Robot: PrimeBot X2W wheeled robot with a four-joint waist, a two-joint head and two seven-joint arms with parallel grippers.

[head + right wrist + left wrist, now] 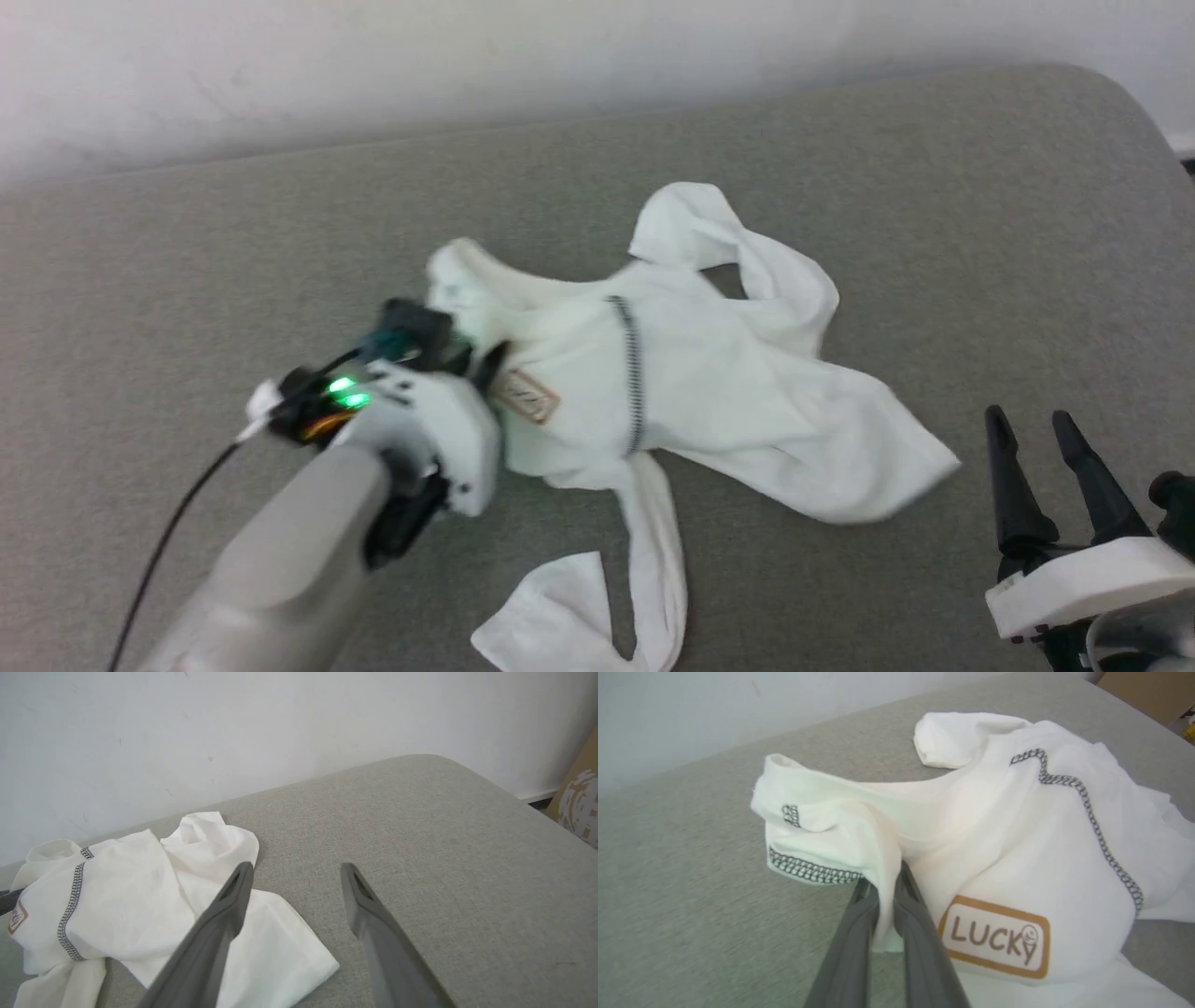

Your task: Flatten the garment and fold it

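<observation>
A: State of the garment point(709, 392)?
B: White, thin, crumpled, not flat. Dark chain stitching down the body. The brown-bordered "LUCKY" patch point(997, 938) faces up, just right of the left gripper point(885, 877).
A: Contact?
B: A fold by the stitched hem is pinched between its fingers. The loose end lies left of the right gripper point(296, 872), apart.

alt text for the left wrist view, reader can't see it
The left gripper is closed on a raised fold of a crumpled white garment with dark seam stitching, lying on a grey fabric surface. A brown-bordered LUCKY patch sits just right of the gripper, and a pale wall runs behind.
</observation>
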